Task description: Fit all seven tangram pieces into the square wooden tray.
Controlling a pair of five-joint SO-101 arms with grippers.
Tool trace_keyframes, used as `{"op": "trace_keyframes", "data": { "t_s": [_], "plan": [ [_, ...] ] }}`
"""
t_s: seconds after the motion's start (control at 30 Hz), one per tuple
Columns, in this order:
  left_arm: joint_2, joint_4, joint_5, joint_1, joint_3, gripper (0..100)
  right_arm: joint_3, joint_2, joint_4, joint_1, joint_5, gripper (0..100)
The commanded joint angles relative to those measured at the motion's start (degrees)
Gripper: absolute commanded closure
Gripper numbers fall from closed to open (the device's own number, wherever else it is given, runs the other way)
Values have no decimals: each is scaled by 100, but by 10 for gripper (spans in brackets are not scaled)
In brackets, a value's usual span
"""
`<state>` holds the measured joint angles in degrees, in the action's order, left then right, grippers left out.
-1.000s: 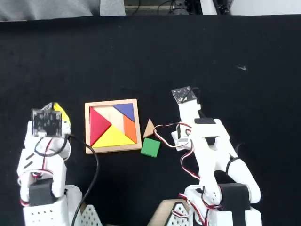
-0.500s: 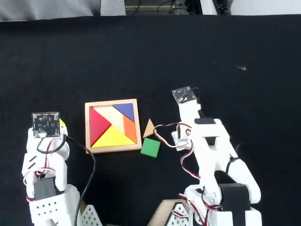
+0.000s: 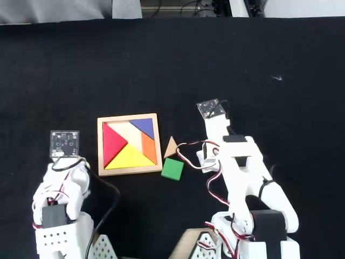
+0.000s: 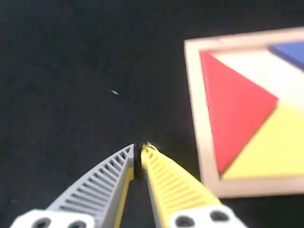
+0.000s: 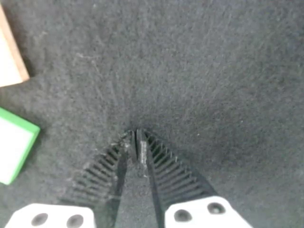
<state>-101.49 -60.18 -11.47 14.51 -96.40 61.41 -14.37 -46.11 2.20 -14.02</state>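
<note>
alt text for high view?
Square wooden tray holds red, yellow, orange and blue pieces around a pale area. A tan triangle and green square lie between it and the right arm; the left arm flanks its other side.

High view: fixed overhead, whole table [image 3: 242,65]. Left wrist view: close behind left claw [image 4: 138,154], shares wooden tray [image 4: 195,95] beside the tips. Right wrist view: close behind right claw [image 5: 134,138], shares green square [image 5: 12,147] alongside.
</note>
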Motion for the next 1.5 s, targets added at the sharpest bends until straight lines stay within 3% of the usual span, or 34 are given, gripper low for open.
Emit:
{"op": "trace_keyframes", "data": {
  "t_s": [0.0,0.1,1.47],
  "plan": [
    [18,-563,53,-215,-110,956,497,154,-343,264,0,987],
    [-26,-1178,26,-215,-110,955,497,154,-343,264,-9,987],
    [-35,-1143,35,-242,-110,955,497,154,-343,264,-9,987]
  ]
}}
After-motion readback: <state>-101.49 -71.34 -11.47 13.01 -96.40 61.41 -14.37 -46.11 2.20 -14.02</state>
